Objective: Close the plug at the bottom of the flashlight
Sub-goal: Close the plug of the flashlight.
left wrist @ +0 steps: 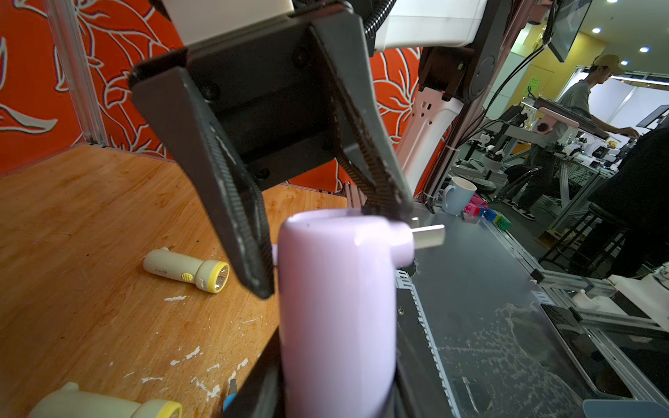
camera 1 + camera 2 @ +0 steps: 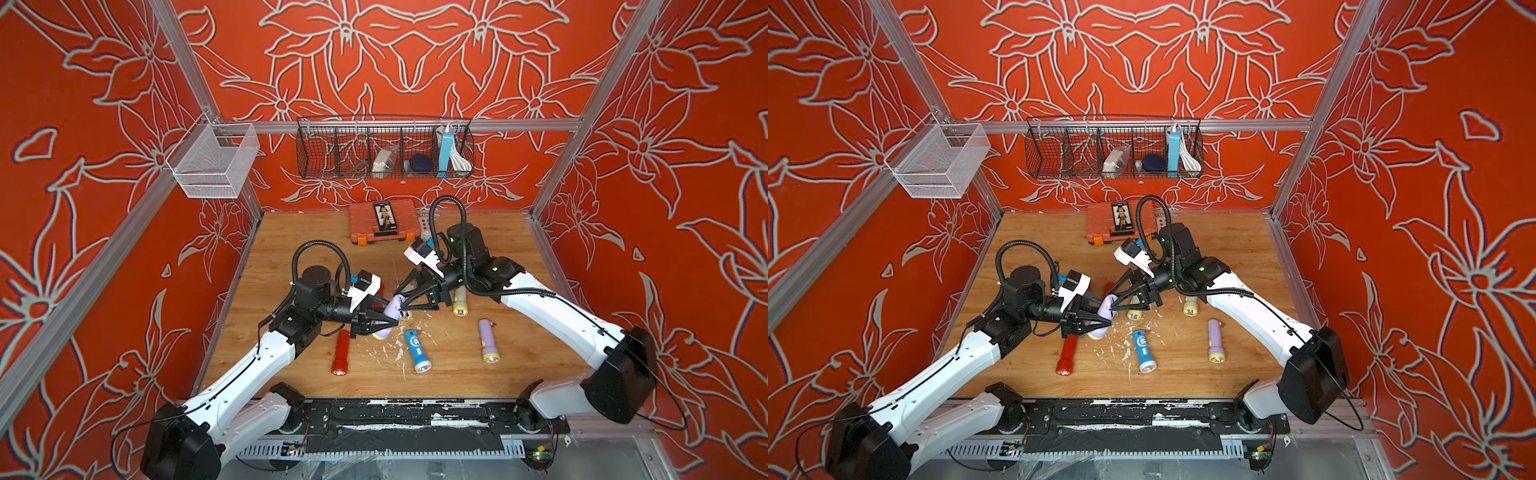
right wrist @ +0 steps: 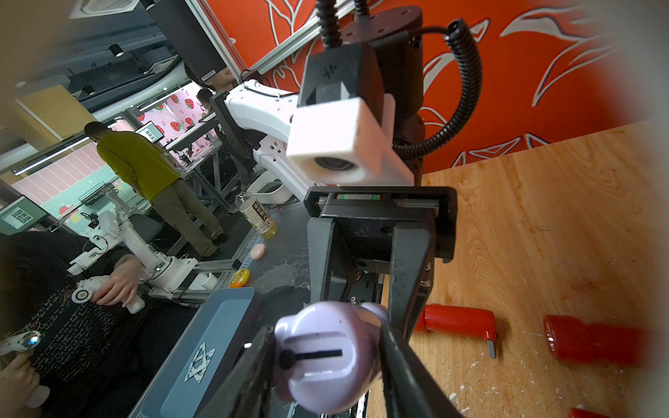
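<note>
The purple flashlight is off the wooden table, held in the air near the middle of the workspace. The left gripper is pinched tight around its barrel. Its bottom end points toward the right gripper. In the left wrist view the plug is folded out from that end, and its metal prongs stick sideways, so the plug is not yet closed. The right gripper's jaws are spread and straddle the bottom end. One fingertip sits against the plug's purple hinge block and the other lies just beside the barrel's opposite side. I see no firm clamp there. The step in hand looks like lining up to fold the plug in. The next move probably calls for that fingertip to push the plug toward its slot in the base, which shows in the right wrist view, while the left gripper holds the barrel steady against the push. A glancing push could slide off the smooth plastic or twist the flashlight in the left gripper's hold.
</note>
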You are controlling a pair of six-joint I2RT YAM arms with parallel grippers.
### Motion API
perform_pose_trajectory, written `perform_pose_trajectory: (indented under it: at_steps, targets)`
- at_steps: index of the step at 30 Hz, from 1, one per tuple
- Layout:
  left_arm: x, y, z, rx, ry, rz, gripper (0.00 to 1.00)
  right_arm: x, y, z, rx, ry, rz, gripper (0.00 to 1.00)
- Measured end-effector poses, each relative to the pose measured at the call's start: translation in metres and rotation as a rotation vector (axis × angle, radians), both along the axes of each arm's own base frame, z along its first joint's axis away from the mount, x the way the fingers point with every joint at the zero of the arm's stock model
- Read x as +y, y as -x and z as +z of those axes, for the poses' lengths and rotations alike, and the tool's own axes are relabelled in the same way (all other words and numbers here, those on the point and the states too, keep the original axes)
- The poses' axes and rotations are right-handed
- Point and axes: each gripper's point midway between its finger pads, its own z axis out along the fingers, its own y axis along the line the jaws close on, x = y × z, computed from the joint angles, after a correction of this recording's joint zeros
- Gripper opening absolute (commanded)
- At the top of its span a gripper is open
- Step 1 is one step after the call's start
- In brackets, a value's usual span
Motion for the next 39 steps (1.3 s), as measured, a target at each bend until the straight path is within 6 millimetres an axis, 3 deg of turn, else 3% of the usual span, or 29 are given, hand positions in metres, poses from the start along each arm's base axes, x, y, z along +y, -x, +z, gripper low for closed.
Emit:
perform_pose_trajectory:
  at_steps: [5,16,19,23,39]
  targets:
    - [-0.0001,0.0011,0.0004,-0.001,0.002,-0.006,0.00,0.0002,-0.0008,0.0013,-0.008,0.000,-0.003,0.66]
    - [-0.0001,0.0021,0.0008,-0.001,0.003,-0.012,0.00,-0.0003,0.0001,0.0004,-0.003,0.006,-0.001,0.55]
    - [-0.0001,0.0021,0.0006,0.000,0.003,-0.012,0.00,-0.0001,0.0000,-0.0011,0.006,0.011,0.001,0.67]
    - [-0.0001,0.0029,0.0009,0.001,0.004,-0.017,0.00,0.0000,-0.0001,0.0000,0.006,0.011,0.001,0.71]
    - [-0.0001,0.0030,0.0031,-0.001,0.005,-0.018,0.00,0.0015,-0.0023,0.0047,-0.004,0.005,0.001,0.56]
